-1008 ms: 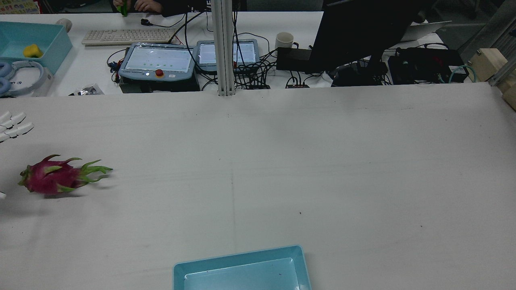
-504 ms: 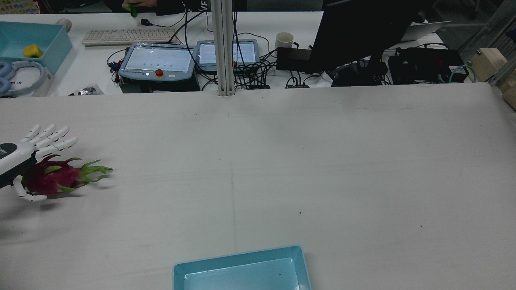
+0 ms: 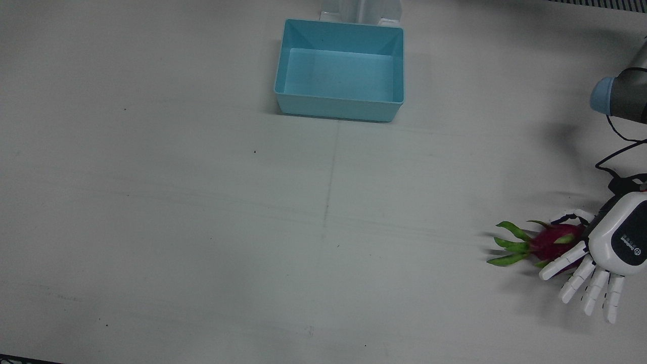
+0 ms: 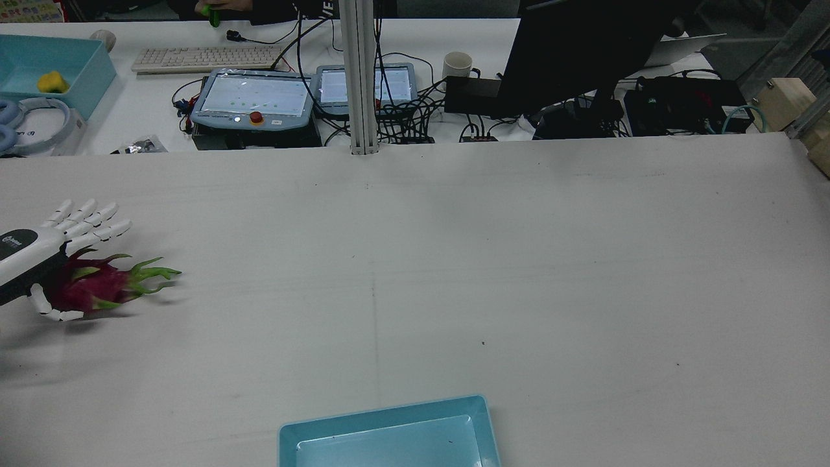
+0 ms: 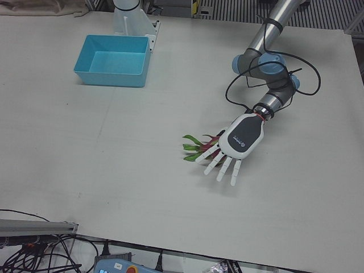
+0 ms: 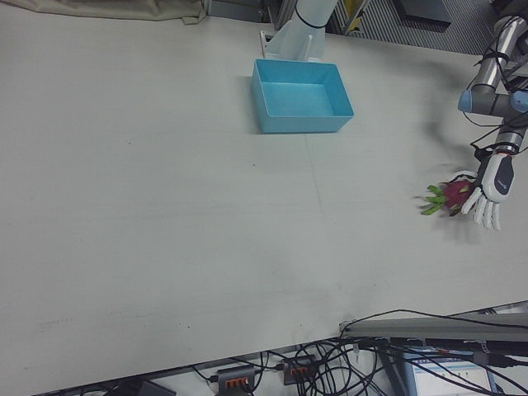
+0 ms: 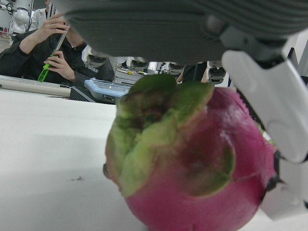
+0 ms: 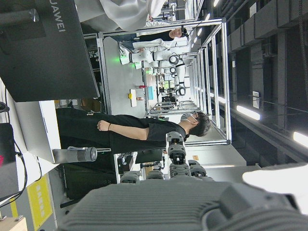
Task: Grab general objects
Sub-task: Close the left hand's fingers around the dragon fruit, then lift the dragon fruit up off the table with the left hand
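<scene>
A pink dragon fruit (image 3: 553, 241) with green leaf tips lies on the white table at the robot's far left; it also shows in the rear view (image 4: 94, 287), the left-front view (image 5: 206, 145) and the right-front view (image 6: 452, 195). My left hand (image 3: 614, 242) hovers palm-down over its stem end, fingers (image 4: 91, 217) straight and spread past it, thumb curled along the other side. In the left hand view the fruit (image 7: 192, 163) fills the frame just under the palm (image 7: 144, 24). Only the edge of my right hand (image 8: 168, 207) shows, in its own view.
An empty light-blue bin (image 3: 338, 108) stands at the table's middle near the arm pedestals (image 4: 382, 415). Behind the table's far edge are teach pendants (image 4: 253, 97), cables and a monitor (image 4: 570, 52).
My left hand has come in from the table's left edge and now sits over the dragon fruit. The fruit has not moved.
</scene>
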`<state>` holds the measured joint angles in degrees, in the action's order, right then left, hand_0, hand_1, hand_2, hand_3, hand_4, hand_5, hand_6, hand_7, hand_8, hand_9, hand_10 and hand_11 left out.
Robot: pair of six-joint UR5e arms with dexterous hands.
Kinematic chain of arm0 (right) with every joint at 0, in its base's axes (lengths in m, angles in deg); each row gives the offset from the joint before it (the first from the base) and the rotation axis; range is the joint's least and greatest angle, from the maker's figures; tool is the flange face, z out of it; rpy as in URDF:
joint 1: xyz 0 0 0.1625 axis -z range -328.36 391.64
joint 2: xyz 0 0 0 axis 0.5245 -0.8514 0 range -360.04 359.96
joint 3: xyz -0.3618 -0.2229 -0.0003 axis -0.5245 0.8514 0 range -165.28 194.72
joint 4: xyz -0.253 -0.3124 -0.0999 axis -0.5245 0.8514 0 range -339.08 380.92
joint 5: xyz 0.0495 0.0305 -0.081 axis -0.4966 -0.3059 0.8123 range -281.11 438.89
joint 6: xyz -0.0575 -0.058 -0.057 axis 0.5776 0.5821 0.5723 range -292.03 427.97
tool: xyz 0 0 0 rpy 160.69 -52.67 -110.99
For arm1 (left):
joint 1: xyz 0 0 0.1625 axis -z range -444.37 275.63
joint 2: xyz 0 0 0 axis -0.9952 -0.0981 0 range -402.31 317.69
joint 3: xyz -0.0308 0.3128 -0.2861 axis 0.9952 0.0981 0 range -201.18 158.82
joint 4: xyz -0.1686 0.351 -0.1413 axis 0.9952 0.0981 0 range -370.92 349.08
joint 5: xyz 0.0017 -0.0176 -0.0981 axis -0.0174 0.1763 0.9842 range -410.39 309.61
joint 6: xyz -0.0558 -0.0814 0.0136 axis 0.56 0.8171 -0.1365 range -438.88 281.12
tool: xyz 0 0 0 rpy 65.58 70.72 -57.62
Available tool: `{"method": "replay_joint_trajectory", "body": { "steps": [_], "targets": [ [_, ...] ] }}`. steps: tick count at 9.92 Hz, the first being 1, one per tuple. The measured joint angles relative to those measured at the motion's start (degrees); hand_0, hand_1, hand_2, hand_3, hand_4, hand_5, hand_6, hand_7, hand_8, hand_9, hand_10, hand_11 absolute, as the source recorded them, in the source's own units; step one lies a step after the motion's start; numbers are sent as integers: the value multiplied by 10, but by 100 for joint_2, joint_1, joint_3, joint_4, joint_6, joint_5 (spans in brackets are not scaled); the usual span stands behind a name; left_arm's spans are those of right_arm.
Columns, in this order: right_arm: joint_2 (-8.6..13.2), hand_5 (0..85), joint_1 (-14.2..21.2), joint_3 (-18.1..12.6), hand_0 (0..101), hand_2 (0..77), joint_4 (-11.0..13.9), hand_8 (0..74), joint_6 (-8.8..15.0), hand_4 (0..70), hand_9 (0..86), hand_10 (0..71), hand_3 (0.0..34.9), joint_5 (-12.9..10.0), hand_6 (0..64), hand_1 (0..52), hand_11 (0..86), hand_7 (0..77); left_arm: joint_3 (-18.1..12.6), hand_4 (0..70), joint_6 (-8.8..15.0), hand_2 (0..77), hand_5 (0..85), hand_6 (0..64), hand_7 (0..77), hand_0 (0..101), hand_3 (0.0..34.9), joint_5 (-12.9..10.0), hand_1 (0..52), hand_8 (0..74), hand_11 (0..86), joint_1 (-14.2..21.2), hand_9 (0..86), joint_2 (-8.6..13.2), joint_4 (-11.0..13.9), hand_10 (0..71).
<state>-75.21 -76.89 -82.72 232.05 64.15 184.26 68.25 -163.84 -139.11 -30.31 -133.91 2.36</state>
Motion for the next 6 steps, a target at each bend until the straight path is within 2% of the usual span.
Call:
{"method": "replay_joint_trajectory", "body": {
  "steps": [1, 2, 3, 4, 5, 6],
  "targets": [
    [0, 5, 0, 0, 0, 16, 0, 0, 0, 0, 11, 0, 0, 0, 0, 54, 5, 0, -35, 0, -93, 355, 22, 5, 27, 633, 199, -3, 0, 16, 11, 0, 11, -4, 5, 11],
    [0, 5, 0, 0, 0, 16, 0, 0, 0, 0, 5, 0, 0, 0, 0, 54, 5, 0, -39, 54, -133, 355, 22, 5, 27, 612, 152, -5, 0, 11, 11, 0, 11, -6, 0, 11],
    [0, 5, 0, 0, 0, 16, 0, 0, 0, 0, 5, 0, 0, 0, 0, 54, 5, 0, -38, 54, -150, 355, 22, 5, 27, 612, 152, -5, 0, 11, 11, 0, 11, -6, -6, 11],
    [0, 5, 0, 0, 0, 16, 0, 0, 0, 0, 5, 0, 0, 0, 0, 54, 5, 0, -31, 235, -158, 393, 22, 38, 218, 601, 79, -5, 0, 16, 11, 0, 11, -5, -14, 11],
    [0, 5, 0, 0, 0, 16, 0, 0, 0, 0, 11, 0, 0, 0, 0, 54, 5, 0, -19, 305, -160, 409, 0, 175, 311, 599, 37, -5, 0, 16, 11, 0, 11, -3, -25, 11],
    [0, 5, 0, 0, 0, 16, 0, 0, 0, 0, 11, 0, 0, 0, 0, 54, 5, 0, -10, 305, -163, 409, 0, 175, 311, 599, 37, -3, 0, 16, 11, 0, 11, 0, -35, 11]
  ]
}}
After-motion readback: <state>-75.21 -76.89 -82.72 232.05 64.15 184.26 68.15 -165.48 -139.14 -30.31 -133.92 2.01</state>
